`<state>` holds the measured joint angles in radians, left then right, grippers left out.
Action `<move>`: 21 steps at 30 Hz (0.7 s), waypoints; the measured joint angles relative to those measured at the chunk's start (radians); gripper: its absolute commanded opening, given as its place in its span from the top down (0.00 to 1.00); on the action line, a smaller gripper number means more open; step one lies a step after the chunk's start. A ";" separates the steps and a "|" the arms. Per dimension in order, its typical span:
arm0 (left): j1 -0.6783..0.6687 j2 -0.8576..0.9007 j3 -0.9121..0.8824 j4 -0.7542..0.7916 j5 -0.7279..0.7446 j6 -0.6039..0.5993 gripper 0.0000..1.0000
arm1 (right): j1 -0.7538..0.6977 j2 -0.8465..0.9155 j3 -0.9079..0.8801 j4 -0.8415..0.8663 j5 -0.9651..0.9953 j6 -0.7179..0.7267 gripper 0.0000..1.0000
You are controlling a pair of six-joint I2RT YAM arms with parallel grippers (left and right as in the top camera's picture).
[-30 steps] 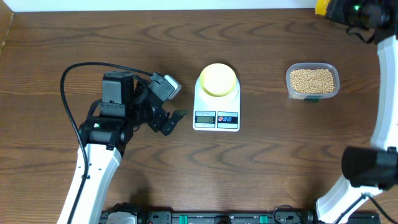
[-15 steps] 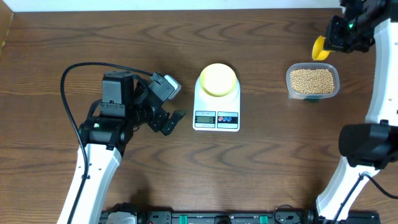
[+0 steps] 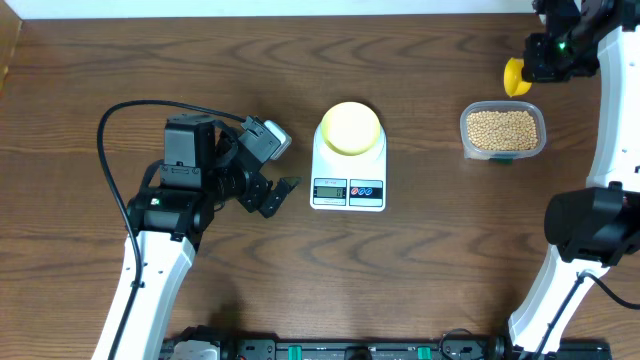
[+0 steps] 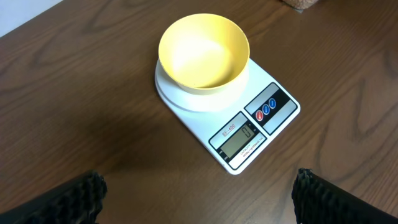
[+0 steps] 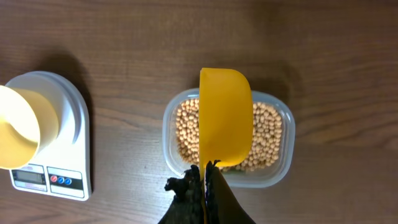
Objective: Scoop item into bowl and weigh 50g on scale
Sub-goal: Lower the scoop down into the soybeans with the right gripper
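Two jaws of the right gripper (image 5: 205, 182) pinch tight on the handle of the yellow scoop (image 5: 226, 118); it hangs just ahead of them, over the beans (image 5: 268, 127) in the clear tub (image 5: 290, 146); off to one side, the bowl (image 4: 202, 53) sits bare on the scale (image 4: 273, 111); the left gripper (image 4: 199, 202) gapes wide before it, holding nothing; judging by this, nothing is scooped yet, so filling and weighing are left.

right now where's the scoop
Overhead, the scoop is at the far right, held in the right gripper just beyond the tub of beans, right of the scale.
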<state>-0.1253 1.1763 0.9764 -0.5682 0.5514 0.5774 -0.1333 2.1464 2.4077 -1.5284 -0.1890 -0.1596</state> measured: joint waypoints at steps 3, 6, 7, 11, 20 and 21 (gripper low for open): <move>0.000 0.000 0.000 0.000 0.000 0.000 0.02 | 0.000 0.000 0.000 0.003 0.000 -0.006 0.99; 0.000 0.000 0.000 0.000 0.000 0.000 0.02 | 0.000 0.000 0.000 -0.003 0.003 -0.007 0.99; 0.000 0.000 0.000 0.000 0.000 0.000 0.02 | 0.000 0.000 0.000 -0.002 0.004 -0.007 0.99; 0.000 0.000 0.000 0.000 0.000 0.000 0.03 | -0.001 0.000 0.000 -0.018 0.004 -0.006 0.99; 0.000 0.000 0.000 0.000 0.000 0.000 0.02 | -0.014 0.000 0.000 -0.102 0.002 0.013 0.99; 0.000 0.000 0.000 0.000 0.000 0.000 0.02 | -0.014 0.000 0.000 -0.106 0.001 0.021 0.99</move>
<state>-0.1249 1.1763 0.9764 -0.5686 0.5514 0.5774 -0.1478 2.1464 2.4077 -1.6341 -0.1879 -0.1383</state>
